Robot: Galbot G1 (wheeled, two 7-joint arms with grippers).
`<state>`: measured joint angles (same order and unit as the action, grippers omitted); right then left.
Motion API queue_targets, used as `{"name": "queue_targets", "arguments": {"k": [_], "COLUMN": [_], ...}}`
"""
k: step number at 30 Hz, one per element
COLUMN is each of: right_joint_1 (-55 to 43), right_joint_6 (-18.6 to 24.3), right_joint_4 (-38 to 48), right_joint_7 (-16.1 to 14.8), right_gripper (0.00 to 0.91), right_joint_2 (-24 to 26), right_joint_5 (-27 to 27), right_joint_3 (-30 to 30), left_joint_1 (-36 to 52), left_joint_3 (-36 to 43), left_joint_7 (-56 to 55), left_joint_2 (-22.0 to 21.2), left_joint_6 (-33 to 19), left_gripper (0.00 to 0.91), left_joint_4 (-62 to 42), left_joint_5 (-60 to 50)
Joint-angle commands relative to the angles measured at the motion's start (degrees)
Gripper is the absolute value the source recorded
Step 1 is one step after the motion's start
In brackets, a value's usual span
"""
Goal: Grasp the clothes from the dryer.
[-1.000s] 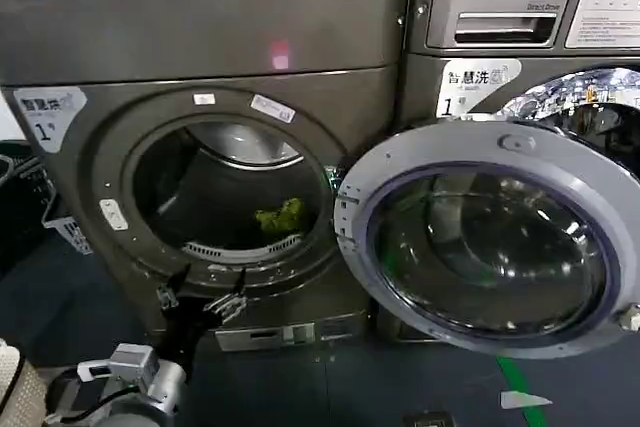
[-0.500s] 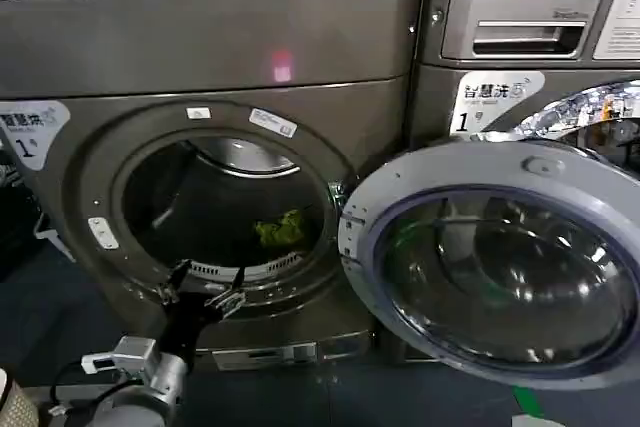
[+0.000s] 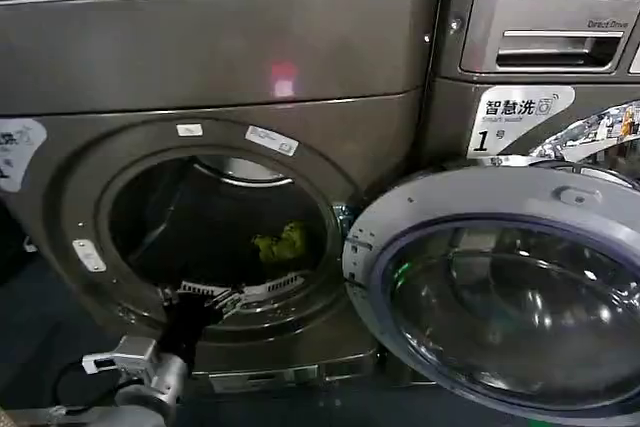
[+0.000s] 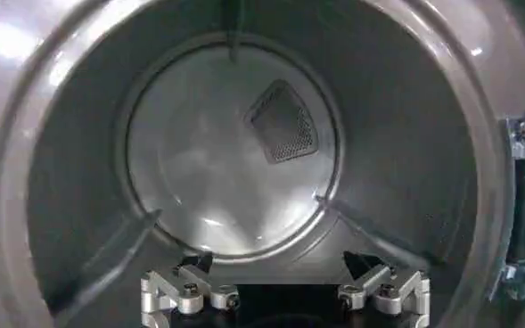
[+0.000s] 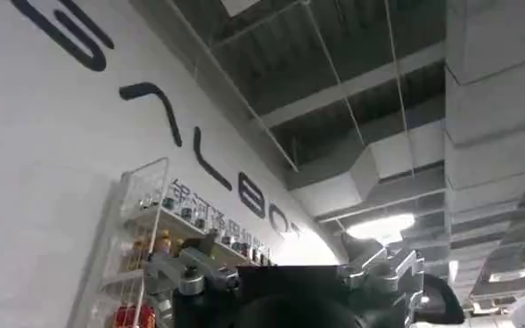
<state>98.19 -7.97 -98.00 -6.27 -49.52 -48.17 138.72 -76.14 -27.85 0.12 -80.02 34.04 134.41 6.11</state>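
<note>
My left gripper (image 3: 213, 296) hangs with fingers apart at the dryer's (image 3: 220, 57) near lip. The clothes (image 3: 281, 244), farther right, look soft and light; I'd pinch the bunched top.

The dryer (image 3: 215, 57), a dark bronze-grey front-loader with a flat top panel, stands with its round door (image 3: 510, 292) swung open to the right. Inside the dark drum, the clothes (image 3: 281, 244), a small crumpled yellow-green piece, lie low toward the right.

black left pincer (image 3: 205, 297), silver linkages, screws
</note>
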Motion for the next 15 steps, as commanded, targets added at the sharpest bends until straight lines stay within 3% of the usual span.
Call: {"name": "queue_targets", "arguments": {"k": [1, 8, 15], "right_joint_1": [0.21, 1.12, 2.94], "right_joint_6": [-0.38, -1.00, -1.25], "right_joint_4": [-0.61, -1.34, -1.85], "right_joint_7": [0.22, 0.64, 0.56], "right_gripper": [0.907, 0.907, 0.907], "right_joint_2": [-0.23, -0.68, -1.28], "right_joint_5": [0.07, 0.42, 0.36], "right_joint_3": [-0.02, 0.64, 2.73], "left_joint_1": [1.68, 8.47, 24.11], "left_joint_3": [0.40, 1.89, 4.30], "left_joint_7": [-0.27, -0.75, -2.56], "left_joint_2": [0.11, 0.63, -0.06], "left_joint_6": [-1.36, -5.37, -8.30], "left_gripper": [0.907, 0.907, 0.907], "left_joint_4": [-1.99, -9.03, -28.62], "left_joint_5": [0.03, 1.10, 3.75]}}
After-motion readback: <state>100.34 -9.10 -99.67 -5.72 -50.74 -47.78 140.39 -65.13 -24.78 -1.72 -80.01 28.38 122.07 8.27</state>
